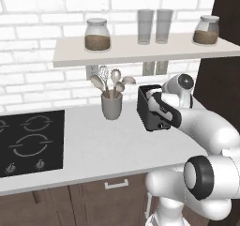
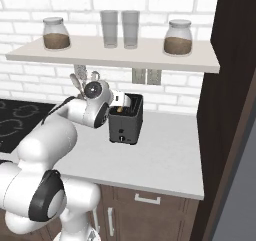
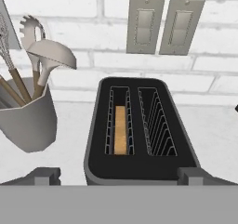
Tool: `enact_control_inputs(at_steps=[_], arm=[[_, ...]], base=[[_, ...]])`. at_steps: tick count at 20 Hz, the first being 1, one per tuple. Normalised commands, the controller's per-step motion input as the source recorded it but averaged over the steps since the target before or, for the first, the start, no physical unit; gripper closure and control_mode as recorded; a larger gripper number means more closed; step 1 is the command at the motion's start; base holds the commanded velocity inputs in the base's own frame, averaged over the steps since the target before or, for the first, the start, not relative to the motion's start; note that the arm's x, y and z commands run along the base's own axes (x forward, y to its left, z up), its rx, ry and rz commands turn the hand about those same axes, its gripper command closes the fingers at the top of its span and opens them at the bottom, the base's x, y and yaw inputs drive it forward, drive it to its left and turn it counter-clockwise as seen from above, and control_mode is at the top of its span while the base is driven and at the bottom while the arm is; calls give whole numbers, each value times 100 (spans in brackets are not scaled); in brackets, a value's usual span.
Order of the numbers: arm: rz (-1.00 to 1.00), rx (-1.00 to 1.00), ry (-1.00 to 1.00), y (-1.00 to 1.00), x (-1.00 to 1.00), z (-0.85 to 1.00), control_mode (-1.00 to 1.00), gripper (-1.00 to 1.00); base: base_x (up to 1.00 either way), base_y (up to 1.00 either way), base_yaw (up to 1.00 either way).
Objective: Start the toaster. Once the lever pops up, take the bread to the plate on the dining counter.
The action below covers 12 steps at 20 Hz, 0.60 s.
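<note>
two wall plates (image 3: 163, 25) sit on the white brick behind, and a grey cup of wooden-handled utensils (image 3: 25, 114) stands just left of the boxy dark grey toaster (image 3: 139, 130) on the white desk (image 1: 98, 145). tan bread slice (image 3: 120, 130) sits low in its left slot. pincer (image 3: 118, 176) hovers above, spread wide, holding nothing.

Beside the toaster (image 1: 151, 109), the arm (image 1: 213, 140) is glossy white, built of rounded, bulbous segments with dark grey joint rings and round black end caps; the hand carries a black band.
</note>
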Motion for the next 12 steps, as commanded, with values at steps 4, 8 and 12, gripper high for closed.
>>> enact_control_inputs(at_steps=[4, 8, 12], arm=[[0, 0, 0, 0, 0, 0, -100, -100], [0, 0, 0, 0, 0, 0, -100, -100], [0, 0, 0, 0, 0, 0, -100, -100]], base=[[0, 0, 0], [0, 0, 0], [0, 0, 0]])
